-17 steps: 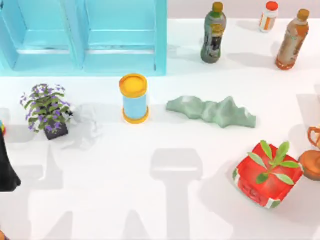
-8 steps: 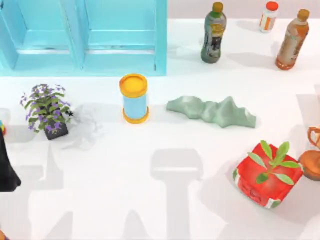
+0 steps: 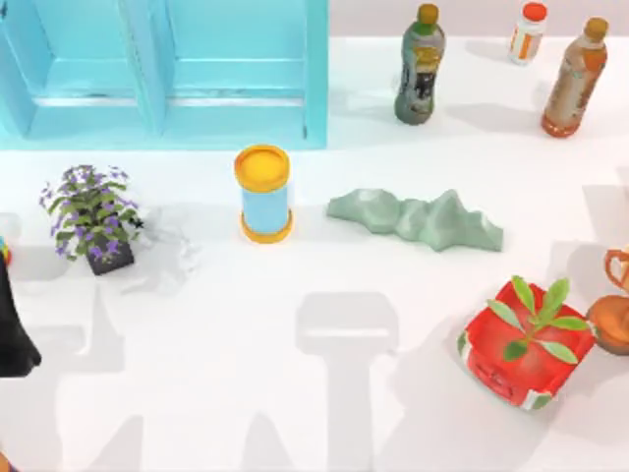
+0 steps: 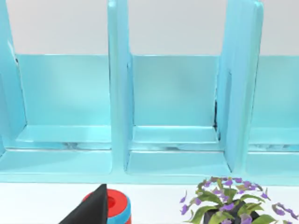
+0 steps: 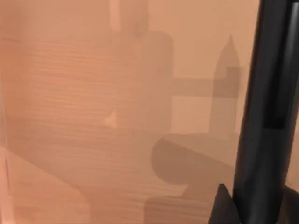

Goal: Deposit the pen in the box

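The pen [image 5: 266, 116] hangs upright just beside my right claw [image 5: 232, 210], close over the wooden box [image 5: 84, 116], its shadow falling on the wood. It is slim and black with a duller stretch mid-body. Whether my claw is clamped on it I cannot tell (the contact is hidden). To do this well, I'd keep it vertical, well inside the walls, and release low. My left gripper [image 3: 12, 334] sits parked at the table's 9 o'clock edge.
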Motion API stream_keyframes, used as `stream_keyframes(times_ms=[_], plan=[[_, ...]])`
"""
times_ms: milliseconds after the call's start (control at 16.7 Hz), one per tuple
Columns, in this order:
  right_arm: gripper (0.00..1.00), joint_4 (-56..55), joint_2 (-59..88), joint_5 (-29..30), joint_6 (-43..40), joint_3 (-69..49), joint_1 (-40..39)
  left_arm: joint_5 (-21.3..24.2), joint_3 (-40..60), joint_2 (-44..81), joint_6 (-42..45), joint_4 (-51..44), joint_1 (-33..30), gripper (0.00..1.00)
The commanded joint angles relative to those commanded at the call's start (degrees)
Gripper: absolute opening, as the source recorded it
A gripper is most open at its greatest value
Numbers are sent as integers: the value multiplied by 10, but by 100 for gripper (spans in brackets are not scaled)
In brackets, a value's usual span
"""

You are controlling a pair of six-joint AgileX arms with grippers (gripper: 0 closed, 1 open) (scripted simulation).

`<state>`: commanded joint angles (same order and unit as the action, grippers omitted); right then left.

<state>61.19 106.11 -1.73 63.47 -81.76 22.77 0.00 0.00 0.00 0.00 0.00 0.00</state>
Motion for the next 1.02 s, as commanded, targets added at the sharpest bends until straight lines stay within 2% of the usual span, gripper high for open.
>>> stream_keyframes(times_ms=[360, 600, 1020], plan=[[0, -39, 4, -10, -22, 46, 68, 0, 0, 0, 0, 0, 0, 100], [0, -40, 4, -11, -22, 48, 70, 0, 0, 0, 0, 0, 0, 100], [53, -40, 4, -11, -22, 48, 70, 0, 0, 0, 0, 0, 0, 100]])
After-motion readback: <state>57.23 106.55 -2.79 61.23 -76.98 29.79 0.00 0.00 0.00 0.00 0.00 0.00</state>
